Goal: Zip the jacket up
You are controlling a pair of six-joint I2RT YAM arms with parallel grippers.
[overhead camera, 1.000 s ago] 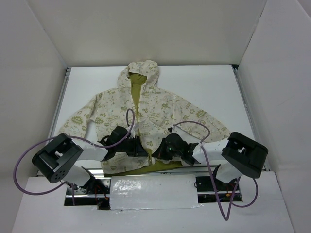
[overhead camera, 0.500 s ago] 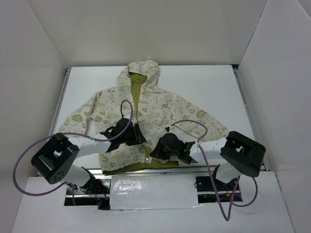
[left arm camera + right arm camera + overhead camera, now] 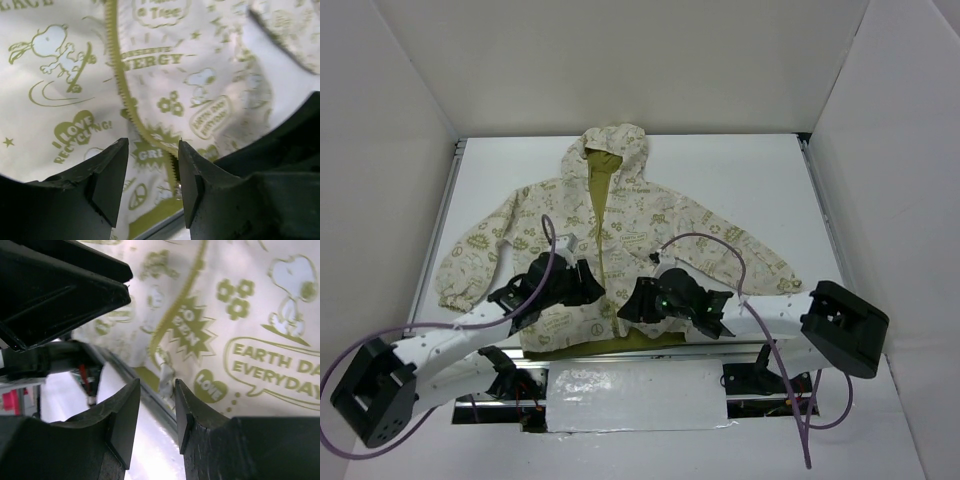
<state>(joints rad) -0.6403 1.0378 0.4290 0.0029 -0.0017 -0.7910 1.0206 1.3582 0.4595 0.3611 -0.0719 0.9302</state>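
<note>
The cream jacket with olive doodle prints lies flat on the table, hood at the far side, front partly open and showing olive lining. My left gripper hovers open over the lower left front panel. In the left wrist view the olive zipper teeth run down between its open fingers to a small metal end beside the right finger. My right gripper is open over the lower right panel by the hem. In the right wrist view a whitish tab at the hem lies between its fingers, not gripped.
White walls enclose the table on three sides. A metal rail and a white foil-like strip run along the near edge under the hem. Purple cables loop above both arms. The left gripper body fills the upper left of the right wrist view.
Both arms have stretched out higher over the jacket, elbows swung outward. The grippers have shifted slightly left over the lower front. The bottom front panels lie closer together than before.
</note>
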